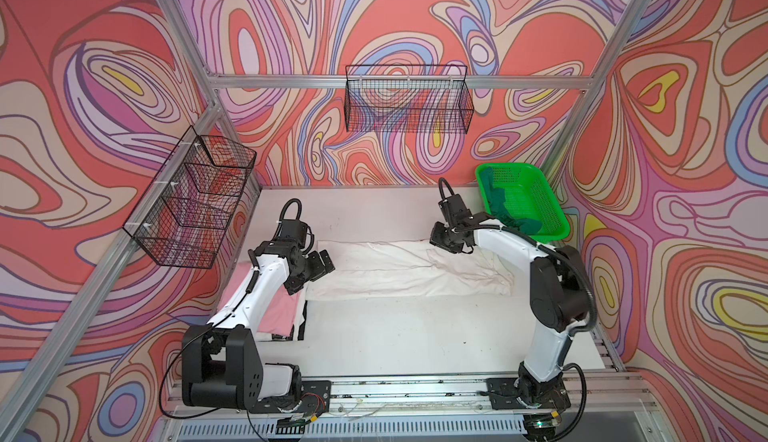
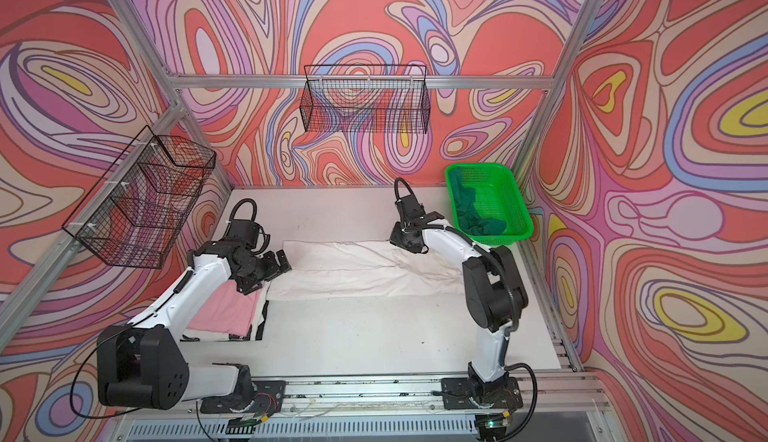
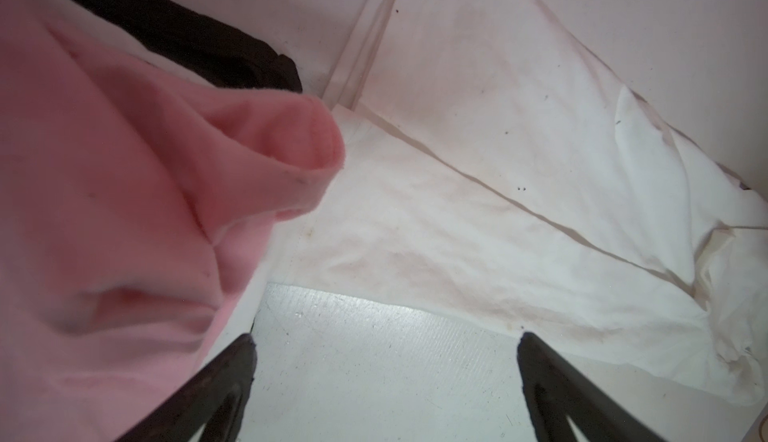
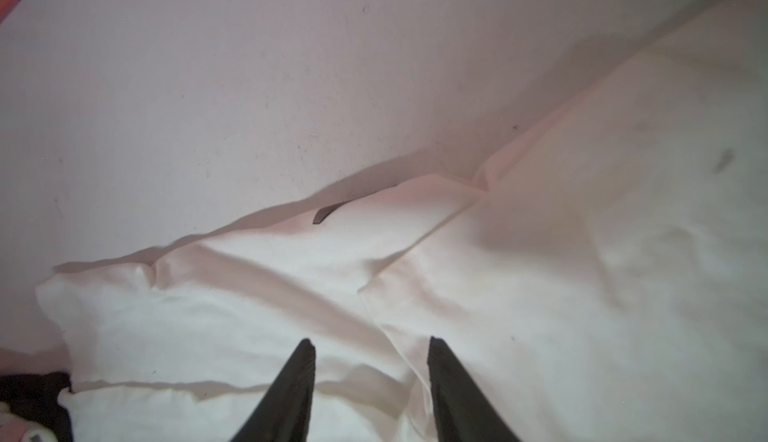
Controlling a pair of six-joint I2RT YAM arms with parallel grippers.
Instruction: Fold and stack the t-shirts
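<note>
Left gripper spread wide, empty, at the white shirt's left end. Right gripper parted, empty, over its far edge. The shirt is a half-folded band, with the pink shirt folded alongside. Next, probably: pinch both ends, fold across.

The walls carry a swirling pattern of coral red, lilac, blue, cream and yellow bands with dark outlines. The surface is white with small dark specks. Across its middle lies the white t-shirt, which shows faint brownish stains in the left wrist view. At nine o'clock the light pink t-shirt lies on a white-and-black cloth. At two o'clock a bright green perforated basket holds the dark green t-shirt. The back wire basket and side wire basket are black. The left arm and right arm are white with black joints. The left tool and right tool have black fingers.
</note>
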